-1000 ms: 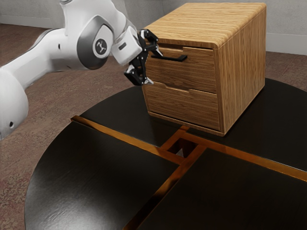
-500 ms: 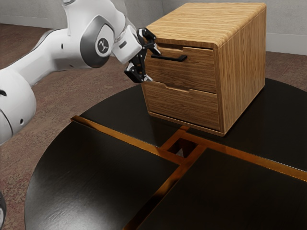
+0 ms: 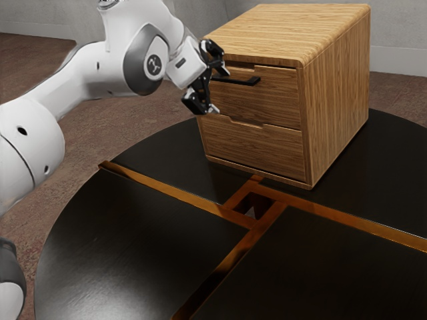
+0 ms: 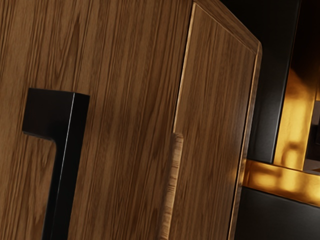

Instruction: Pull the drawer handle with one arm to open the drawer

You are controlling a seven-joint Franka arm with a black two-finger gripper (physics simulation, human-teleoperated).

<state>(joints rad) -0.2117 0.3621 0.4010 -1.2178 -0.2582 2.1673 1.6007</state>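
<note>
Dark table [image 3: 133,227] carries a wooden cabinet [image 3: 337,87] on its far side. The top drawer [image 3: 277,100] looks shut, and its black handle [image 3: 239,80] runs level across the front. The jaws stand released, one above and one below the handle's end at the exterior view's left, and the bar stretches rightward from them.

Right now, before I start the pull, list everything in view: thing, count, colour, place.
Cabinet: one, light wood, on the table's far side.
Drawers: two, same wood, stacked in the cabinet front; top drawer over lower drawer, neither visibly pulled out.
Handle: one, black bar, on the top drawer.
Table: one, round, near-black.
Inlay strips: orange-brown, crossing the tabletop.
Floor: brown, around the table.
Arm: one, white, entering from the exterior view's left.
Pincer: one, black, open, at the handle's end nearest the arm.
</note>
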